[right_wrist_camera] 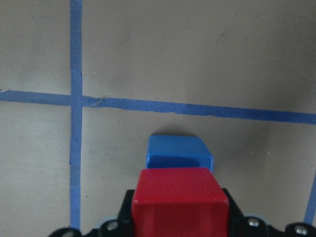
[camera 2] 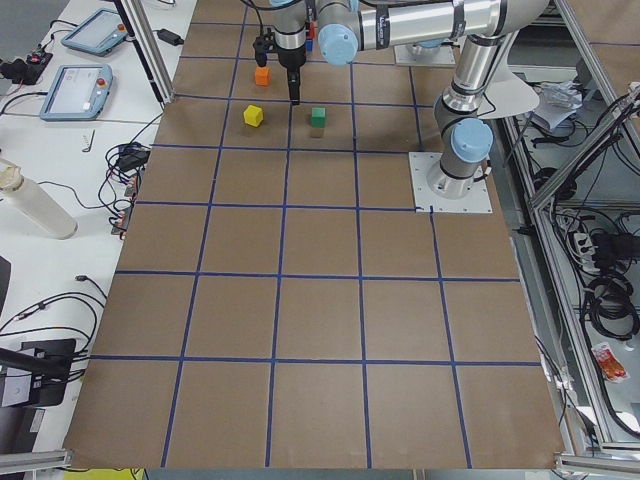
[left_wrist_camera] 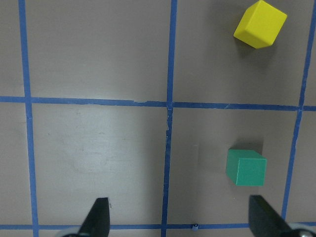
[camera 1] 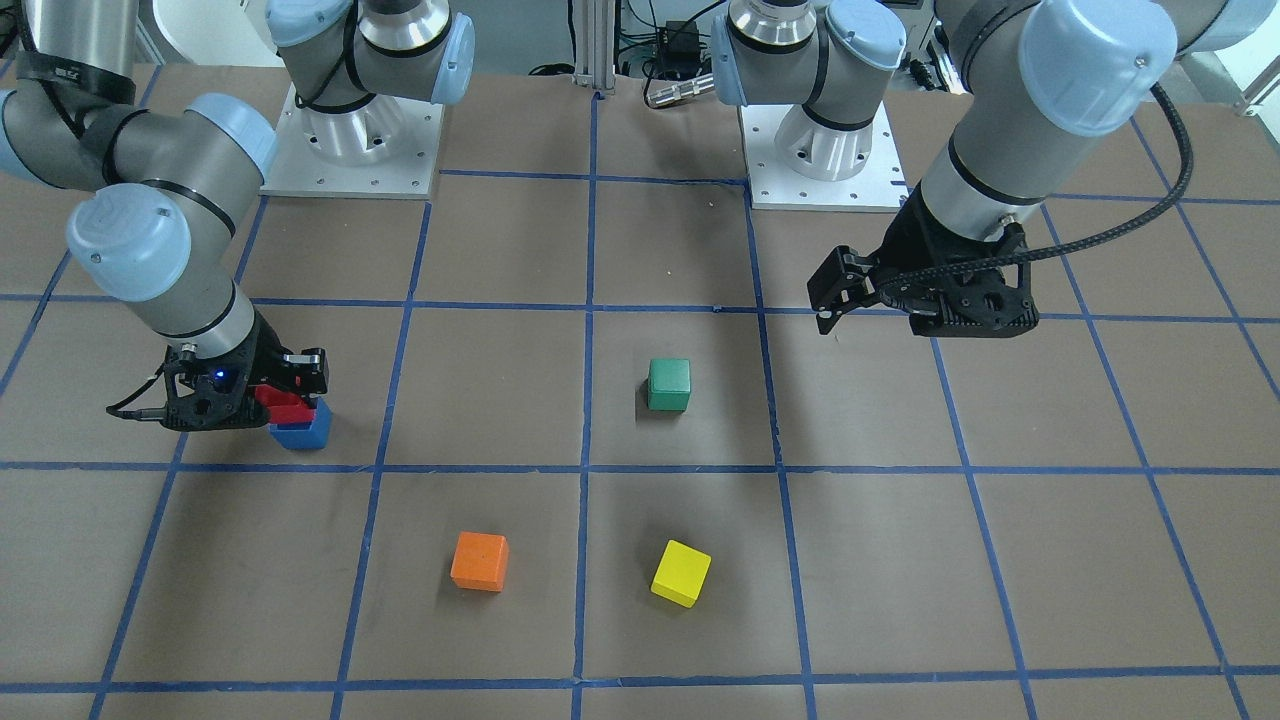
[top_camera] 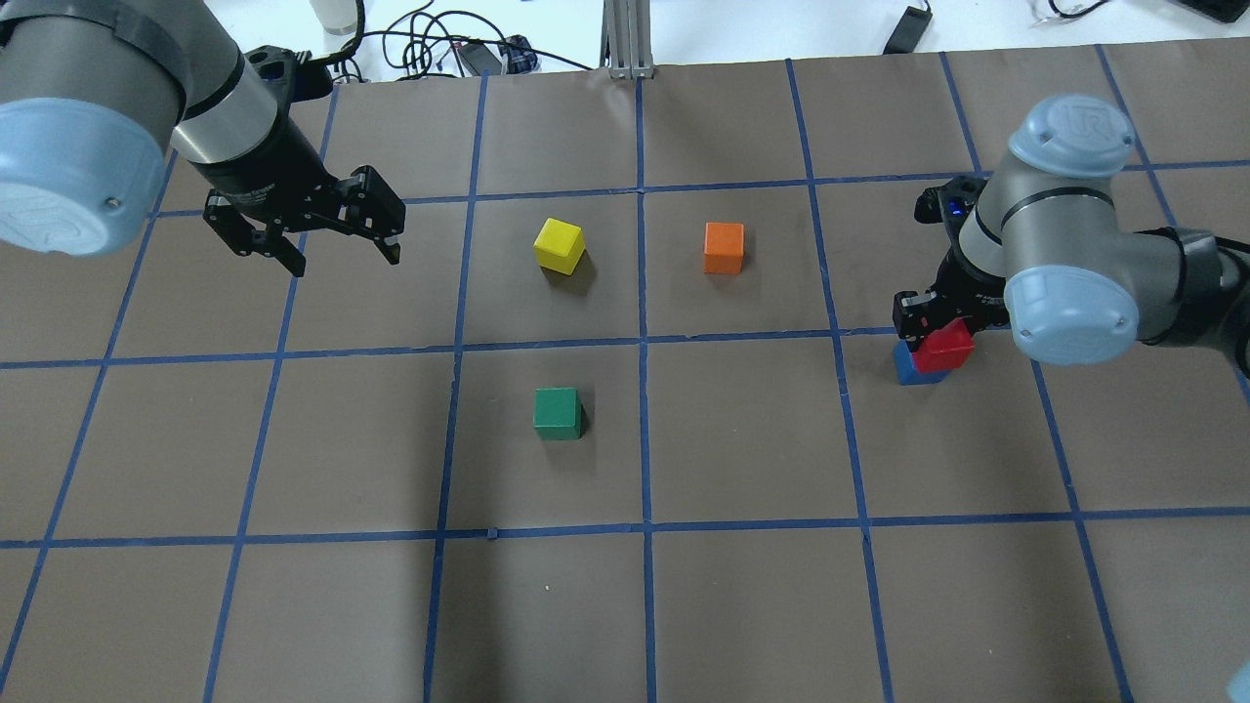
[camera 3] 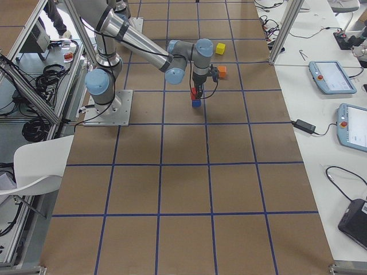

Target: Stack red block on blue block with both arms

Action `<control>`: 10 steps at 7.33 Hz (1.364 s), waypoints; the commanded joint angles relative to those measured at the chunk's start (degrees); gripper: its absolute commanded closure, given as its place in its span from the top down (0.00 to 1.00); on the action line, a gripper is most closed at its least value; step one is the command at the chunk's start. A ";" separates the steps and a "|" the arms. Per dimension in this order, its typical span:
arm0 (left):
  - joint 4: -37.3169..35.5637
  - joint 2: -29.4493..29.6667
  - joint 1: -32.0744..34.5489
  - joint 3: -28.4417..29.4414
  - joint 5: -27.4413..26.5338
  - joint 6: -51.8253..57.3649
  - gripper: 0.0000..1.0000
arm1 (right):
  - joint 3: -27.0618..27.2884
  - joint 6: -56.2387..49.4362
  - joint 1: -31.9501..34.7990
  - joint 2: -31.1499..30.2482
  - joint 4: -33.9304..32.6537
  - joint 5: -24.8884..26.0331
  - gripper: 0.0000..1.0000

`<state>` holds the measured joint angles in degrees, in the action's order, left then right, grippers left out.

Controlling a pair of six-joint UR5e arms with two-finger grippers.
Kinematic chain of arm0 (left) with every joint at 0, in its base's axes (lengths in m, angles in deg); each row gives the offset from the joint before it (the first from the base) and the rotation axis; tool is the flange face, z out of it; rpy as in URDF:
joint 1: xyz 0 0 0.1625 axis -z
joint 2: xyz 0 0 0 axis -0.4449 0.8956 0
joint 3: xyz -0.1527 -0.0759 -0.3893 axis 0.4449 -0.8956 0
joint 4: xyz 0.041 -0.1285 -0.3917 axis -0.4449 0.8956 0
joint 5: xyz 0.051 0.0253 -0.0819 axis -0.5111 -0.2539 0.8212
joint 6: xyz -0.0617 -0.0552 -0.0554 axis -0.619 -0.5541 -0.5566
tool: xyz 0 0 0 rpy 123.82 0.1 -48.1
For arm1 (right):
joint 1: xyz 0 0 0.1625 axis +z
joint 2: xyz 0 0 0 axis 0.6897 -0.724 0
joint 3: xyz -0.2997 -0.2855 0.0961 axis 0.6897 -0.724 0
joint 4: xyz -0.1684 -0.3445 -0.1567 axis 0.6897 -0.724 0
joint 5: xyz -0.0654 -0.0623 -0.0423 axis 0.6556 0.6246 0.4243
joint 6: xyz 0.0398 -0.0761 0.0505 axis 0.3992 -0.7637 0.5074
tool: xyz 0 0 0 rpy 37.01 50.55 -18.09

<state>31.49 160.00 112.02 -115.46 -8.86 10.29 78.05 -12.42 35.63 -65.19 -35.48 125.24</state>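
Observation:
My right gripper [camera 1: 292, 398] is shut on the red block [camera 1: 278, 399] and holds it on or just above the blue block [camera 1: 303, 431], a little off-centre. I cannot tell whether the two touch. In the overhead view the red block [top_camera: 945, 348] overlaps the blue block [top_camera: 907, 369] beside the right gripper [top_camera: 936, 330]. The right wrist view shows the red block [right_wrist_camera: 180, 200] between the jaws, with the blue block [right_wrist_camera: 178, 152] beyond and below it. My left gripper [top_camera: 342, 252] is open and empty, hovering high over the table, far from both blocks; it also shows in the left wrist view [left_wrist_camera: 180, 217].
A green block [top_camera: 558, 413] sits near the table's middle. A yellow block [top_camera: 560, 244] and an orange block [top_camera: 724, 247] lie farther from the robot. The two arm bases [camera 1: 352, 150] stand at the robot's edge. Blue tape lines grid the brown table.

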 commanded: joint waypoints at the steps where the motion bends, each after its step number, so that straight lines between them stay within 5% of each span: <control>1: -0.04 0.39 0.09 -0.30 0.06 0.04 1.00 | -0.06 0.71 0.04 0.13 0.00 -0.02 0.71; 3: -0.04 0.04 0.09 -0.31 0.06 0.04 1.00 | -0.33 0.71 -0.05 0.13 0.00 -0.02 1.00; 6: -0.04 -0.31 0.01 -0.22 -0.03 0.04 1.00 | -5.57 0.62 0.13 -0.83 2.62 2.08 1.00; 9: -0.04 -0.49 0.01 -0.22 -0.03 0.04 1.00 | -23.38 1.40 0.57 -2.16 22.97 0.43 1.00; 10: -0.04 -0.49 0.01 -0.22 -0.03 0.13 1.00 | -27.53 6.98 0.66 -2.16 29.21 -3.93 1.00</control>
<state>31.45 159.56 112.03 -115.67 -8.89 10.36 56.74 -10.00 36.14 -67.30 -14.26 125.00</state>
